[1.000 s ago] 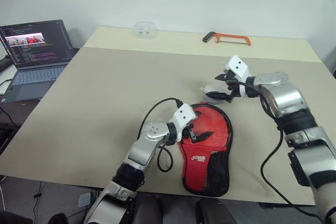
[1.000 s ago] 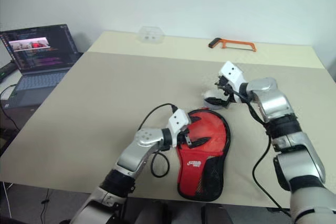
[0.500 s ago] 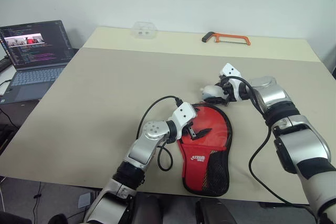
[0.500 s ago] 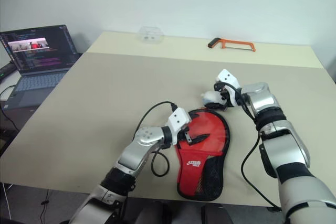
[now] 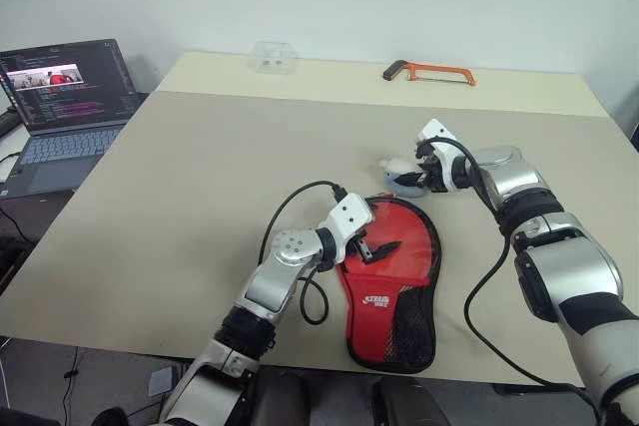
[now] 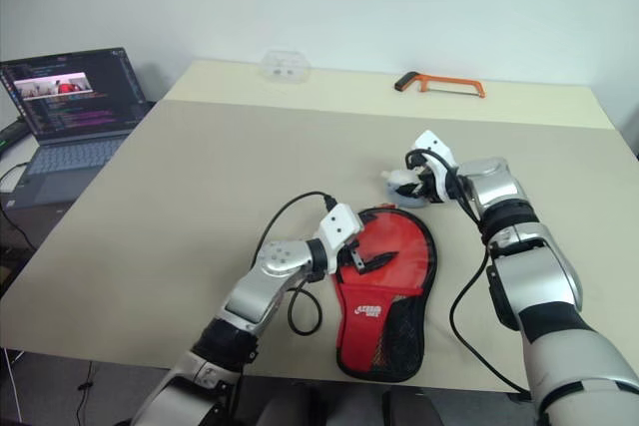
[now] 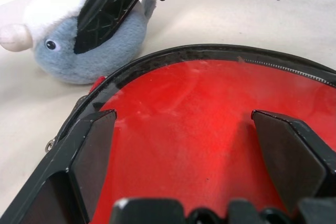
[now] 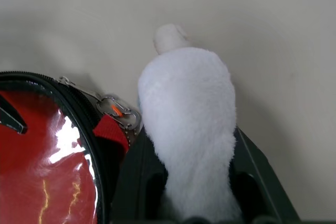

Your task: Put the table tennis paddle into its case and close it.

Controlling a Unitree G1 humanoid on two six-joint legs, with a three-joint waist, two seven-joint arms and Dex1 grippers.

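Beige and wide, one table (image 5: 200, 157) fills the scene under a pale wall, with one open laptop (image 5: 62, 97) off its left edge. At the table's near middle lies one case (image 5: 394, 276), red side up with a white logo and black mesh toward the near end, its round end pointing far. Whether the table tennis paddle is inside it cannot be told from these views; no separate paddle lies on the table.

One left hand (image 5: 374, 249) sits over the left part of the case's round end, its two black fingers (image 7: 92, 156) spread wide apart with the glossy red surface between them, gripping nothing. One right hand (image 5: 411, 180) reaches in from the right, just beyond the far edge of the case, and pinches one small plush toy (image 7: 68, 45), grey-blue and white; the wrist view shows its white fur squeezed between the two fingers (image 8: 262, 177). The toy rests just beside the case's far rim, close to the zipper pull and small metal clip (image 8: 118, 113).

Along the far edge lie one orange-framed hacksaw (image 5: 431, 72) toward the right and one small clear plastic box (image 5: 274, 57) toward the left, both well apart from the hands.
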